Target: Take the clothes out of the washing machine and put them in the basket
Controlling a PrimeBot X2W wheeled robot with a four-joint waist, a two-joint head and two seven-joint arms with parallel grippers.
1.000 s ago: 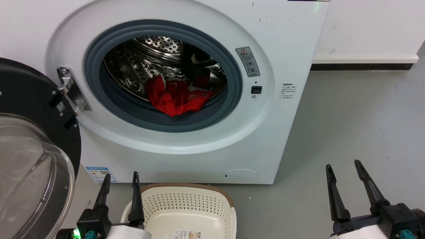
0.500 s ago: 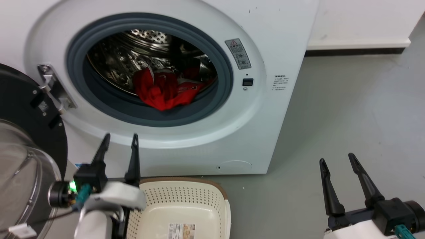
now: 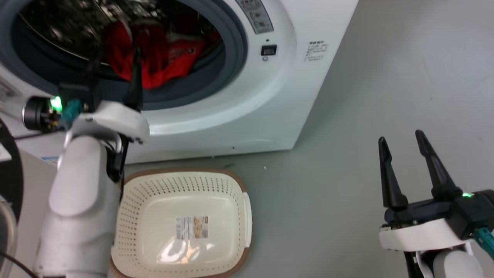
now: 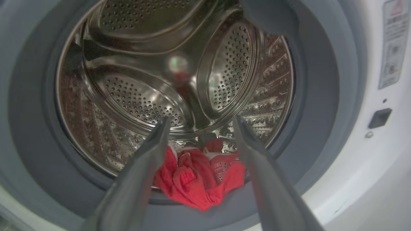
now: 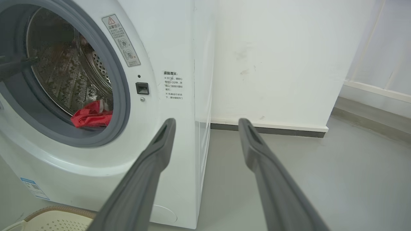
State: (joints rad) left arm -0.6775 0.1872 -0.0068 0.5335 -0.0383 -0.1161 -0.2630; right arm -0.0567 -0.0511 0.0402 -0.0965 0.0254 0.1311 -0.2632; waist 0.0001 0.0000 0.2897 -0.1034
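Note:
The clothes [image 3: 154, 58] are a red bundle lying at the front lip of the washing machine [image 3: 251, 96] drum. My left gripper [image 3: 115, 52] is raised in front of the porthole, open, its fingers framing the bundle and holding nothing. In the left wrist view the open left gripper [image 4: 200, 119] points into the steel drum, with the clothes [image 4: 199, 179] low and beyond its tips. The cream basket [image 3: 185, 172] stands on the floor below the porthole with only its label inside. My right gripper [image 3: 400, 137] hovers open over the floor at the right.
The black-framed glass door [image 3: 7, 154] hangs open at the far left, close to my left forearm. Grey floor stretches to the right of the machine. In the right wrist view the open right gripper [image 5: 207, 121] faces the machine's corner [image 5: 196, 96] and a white wall [image 5: 273, 64].
My left arm has reached forward to the porthole, fingers still apart. The head camera has tilted down and moved closer. The right gripper has shifted a little.

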